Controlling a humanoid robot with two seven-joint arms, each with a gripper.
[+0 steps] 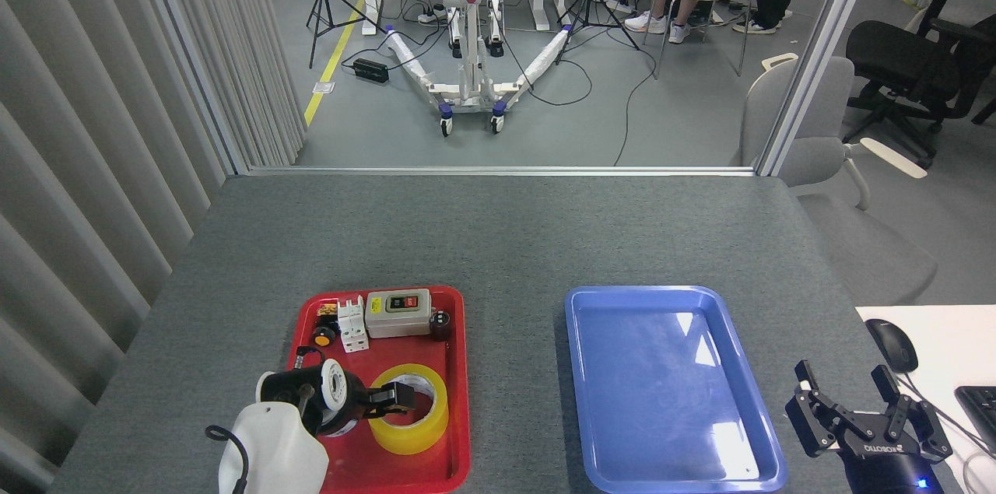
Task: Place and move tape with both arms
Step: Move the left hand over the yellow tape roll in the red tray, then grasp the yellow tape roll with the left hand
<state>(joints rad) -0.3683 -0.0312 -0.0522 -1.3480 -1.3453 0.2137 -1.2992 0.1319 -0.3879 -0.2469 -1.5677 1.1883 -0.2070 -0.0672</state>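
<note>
The left tool (395,398) reached into the tape (408,409) lying in the red tray (459,369); its spread was unclear. The right tool (856,408), well right, stood wide.

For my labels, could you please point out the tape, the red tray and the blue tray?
tape (424,425): head view, yellow outer wall.
red tray (459,401): head view, right rim.
blue tray (572,369): head view, left rim.
</note>
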